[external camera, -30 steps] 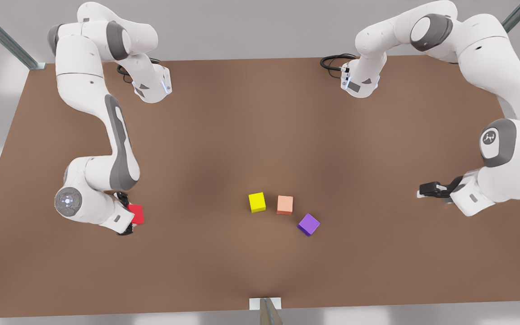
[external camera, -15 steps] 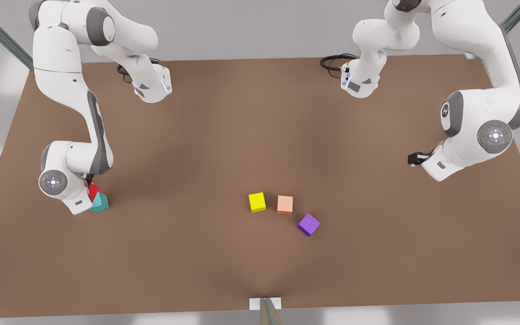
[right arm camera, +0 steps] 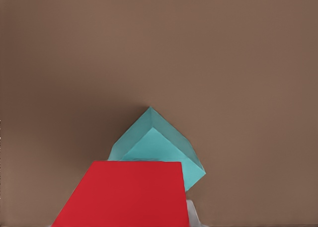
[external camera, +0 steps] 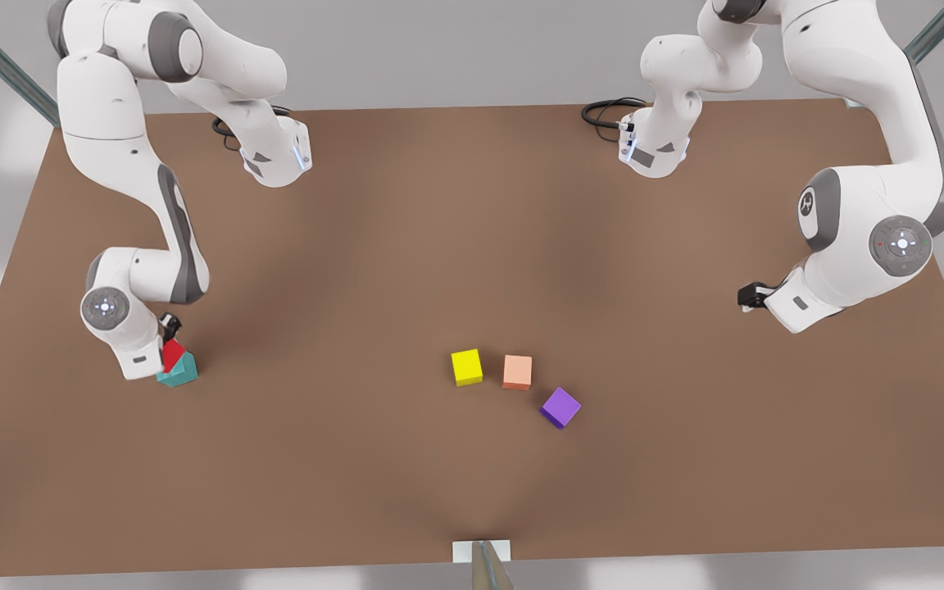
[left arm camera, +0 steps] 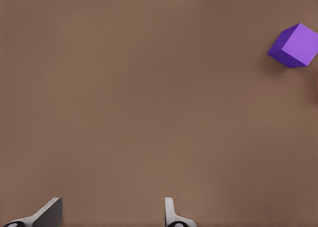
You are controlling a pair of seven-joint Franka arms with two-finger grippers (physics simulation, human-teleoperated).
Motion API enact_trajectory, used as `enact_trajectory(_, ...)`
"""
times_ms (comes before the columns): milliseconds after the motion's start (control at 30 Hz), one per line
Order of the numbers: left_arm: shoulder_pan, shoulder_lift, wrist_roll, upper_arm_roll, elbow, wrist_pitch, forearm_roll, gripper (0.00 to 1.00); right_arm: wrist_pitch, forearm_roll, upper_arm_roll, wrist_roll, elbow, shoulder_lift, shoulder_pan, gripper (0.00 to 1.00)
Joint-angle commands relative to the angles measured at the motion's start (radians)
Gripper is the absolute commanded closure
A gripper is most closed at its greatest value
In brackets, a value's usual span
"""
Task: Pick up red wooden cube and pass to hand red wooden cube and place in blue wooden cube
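The red wooden cube (external camera: 173, 354) rests tilted on top of the blue wooden cube (external camera: 181, 373), a teal block near the table's edge at the front view's left. My right gripper (external camera: 170, 338) is shut on the red wooden cube (right arm camera: 126, 194); one pale fingertip (right arm camera: 193, 213) shows beside it, and the blue wooden cube (right arm camera: 159, 147) lies just beyond, touching it. My left gripper (external camera: 751, 296) waits at the front view's right, well above bare table. In its wrist view the left gripper (left arm camera: 109, 214) stands open with nothing between its fingers.
A yellow cube (external camera: 466, 366), a salmon-orange cube (external camera: 518, 371) and a purple cube (external camera: 560, 407) lie near the table's middle; the purple cube (left arm camera: 294, 45) is also ahead of the left gripper. Both arm bases stand at the far edge.
The right arm carried the red cube toward the front view's left and lowered it onto the teal cube. The left arm swung back and up, then stayed nearly still.
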Motion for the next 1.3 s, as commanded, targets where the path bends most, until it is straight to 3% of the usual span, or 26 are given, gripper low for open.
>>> enact_trajectory(0, 0.000, -0.001, 0.035, 0.000, 0.001, 0.004, 0.000, 0.00, 0.028, -0.003, 0.000, 0.158, -0.012, -0.005, -0.006, 0.35)
enact_trajectory(100, 0.000, 0.005, 0.033, 0.000, 0.001, 0.007, -0.001, 0.00, 0.034, 0.000, 0.000, 0.158, -0.010, 0.005, -0.009, 0.34)
enact_trajectory(167, 0.000, 0.004, 0.033, 0.000, 0.002, 0.004, -0.001, 0.00, 0.034, 0.003, 0.000, 0.160, -0.007, 0.008, -0.008, 0.00)
enact_trajectory(500, 0.002, 0.005, 0.033, 0.000, 0.007, 0.004, -0.001, 0.00, 0.004, 0.014, 0.012, 0.171, 0.021, 0.006, 0.009, 0.00)
enact_trajectory(733, 0.014, 0.007, 0.036, 0.002, 0.008, 0.004, 0.000, 0.00, -0.025, 0.101, 0.012, 0.200, 0.103, 0.061, 0.120, 0.00)
enact_trajectory(767, 0.019, 0.007, 0.036, 0.002, 0.008, 0.001, -0.001, 0.00, -0.077, 0.101, 0.012, 0.247, 0.151, 0.077, 0.146, 0.00)
enact_trajectory(867, 0.037, 0.001, 0.039, 0.002, 0.008, -0.065, -0.001, 0.00, -0.627, 0.216, 0.011, 0.750, 0.493, 0.163, 0.227, 0.00)
enact_trajectory(967, 0.037, -0.001, 0.039, 0.000, 0.008, -0.091, -0.001, 0.00, -0.887, 0.271, 0.011, 1.118, 0.663, 0.081, 0.238, 0.00)
enact_trajectory(1100, 0.032, -0.001, 0.038, -0.003, 0.007, -0.091, 0.000, 0.00, -1.006, 0.282, 0.003, 1.086, 0.654, -0.155, 0.227, 0.00)
enact_trajectory(1267, 0.029, -0.001, 0.038, -0.007, 0.008, -0.085, 0.000, 0.00, -1.050, 0.280, -0.005, 1.069, 0.665, -0.207, 0.193, 0.00)
